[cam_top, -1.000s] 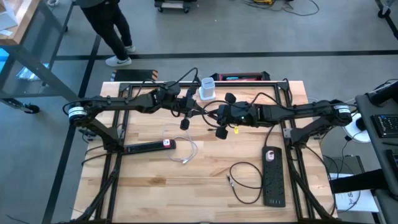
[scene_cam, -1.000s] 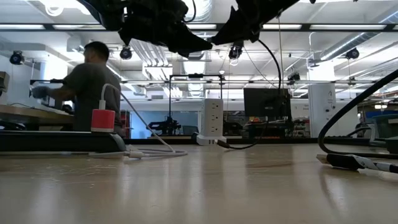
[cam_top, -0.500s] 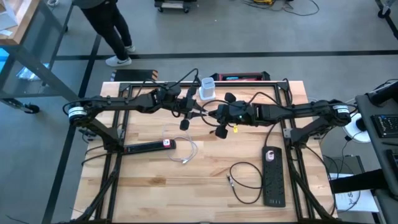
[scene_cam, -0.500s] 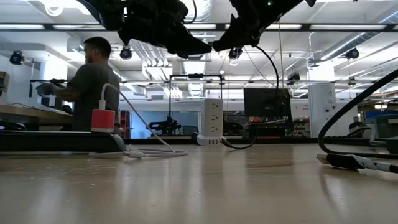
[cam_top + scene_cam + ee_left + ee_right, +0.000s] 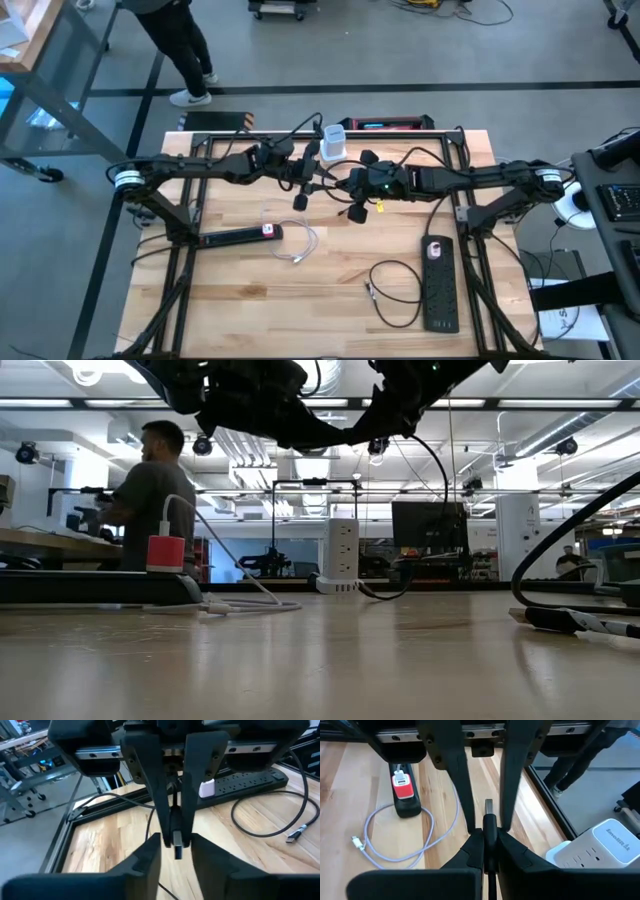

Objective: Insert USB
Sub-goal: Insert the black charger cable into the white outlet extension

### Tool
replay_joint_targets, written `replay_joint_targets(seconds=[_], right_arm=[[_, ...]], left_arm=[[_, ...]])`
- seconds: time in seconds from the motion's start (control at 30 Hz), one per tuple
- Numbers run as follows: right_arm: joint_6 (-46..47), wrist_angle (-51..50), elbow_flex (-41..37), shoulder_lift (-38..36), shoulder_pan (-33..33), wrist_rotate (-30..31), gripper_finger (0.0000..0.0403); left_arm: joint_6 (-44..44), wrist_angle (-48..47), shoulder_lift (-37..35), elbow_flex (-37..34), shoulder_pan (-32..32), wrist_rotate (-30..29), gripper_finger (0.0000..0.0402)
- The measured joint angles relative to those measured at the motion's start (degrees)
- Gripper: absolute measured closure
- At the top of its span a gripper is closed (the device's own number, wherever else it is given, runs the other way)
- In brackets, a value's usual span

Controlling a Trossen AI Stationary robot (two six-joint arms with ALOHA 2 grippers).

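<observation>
**The right arm holds a USB plug above the back of the tabletop**

The left gripper and the right gripper meet in the air over the rear middle of the tabletop, just in front of the white outlet tower. In the left wrist view the right gripper's fingers pinch a dark USB plug, its metal tip poking out past them. In the right wrist view the right arm's fingers are likewise pressed onto a dark plug with a metal end; it appears to be the same one, though I cannot tell for sure.

In the low view both arms hang high, well above the wood.

On the tabletop's left lies a black power strip with a red-and-white charger plugged in and a white cable looped beside it. A second black power strip lies along the right side, with a black cable curled next to it.

A person stands beyond the tabletop
</observation>
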Motion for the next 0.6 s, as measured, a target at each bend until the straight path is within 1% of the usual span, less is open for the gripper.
replay_joint_targets(seconds=[0.17,0.2,0.3,0.5,0.6], right_arm=[[0.0,-0.6,0.0,0.0,-0.3,0.0,0.0394],[0.0,-0.8,0.0,0.0,-0.3,0.0,0.0394],[-0.4,-0.8,0.0,0.0,-0.2,0.0,0.0386],[-1.7,-0.8,0.0,-1.9,-0.2,0.0,0.0312],[-1.5,-0.4,0.0,-3.2,-0.2,0.0,0.0286]], left_arm=[[-0.7,-0.2,0.0,0.1,0.0,0.1,0.0381],[-0.7,-0.2,0.0,0.1,0.0,0.0,0.039],[-0.8,-0.2,0.0,0.2,0.0,0.0,0.0394],[-0.7,0.6,0.0,0.3,0.1,0.1,0.0399],[-0.7,0.5,0.0,0.3,0.1,0.0,0.04]])
